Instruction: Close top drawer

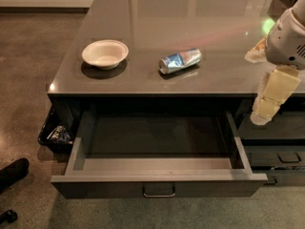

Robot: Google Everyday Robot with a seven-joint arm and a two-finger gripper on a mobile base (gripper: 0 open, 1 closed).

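Note:
The top drawer [157, 168] is pulled far out under the grey counter, showing an empty inside with paler grey walls. Its dark front carries a small loop handle [158, 191] at centre, near the bottom of the view. My gripper [268, 105] hangs at the right edge of the view, cream-coloured fingers pointing down, over the counter's front edge and just right of the drawer's right wall. It holds nothing I can see.
A white bowl [105, 54] and a crushed blue can [180, 60] lie on the counter top [190, 18]. Shorter dark drawer fronts [281, 156] sit at the lower right. A black bin [53, 133] with rubbish stands at the left. Dark objects [12, 173] lie on the floor at lower left.

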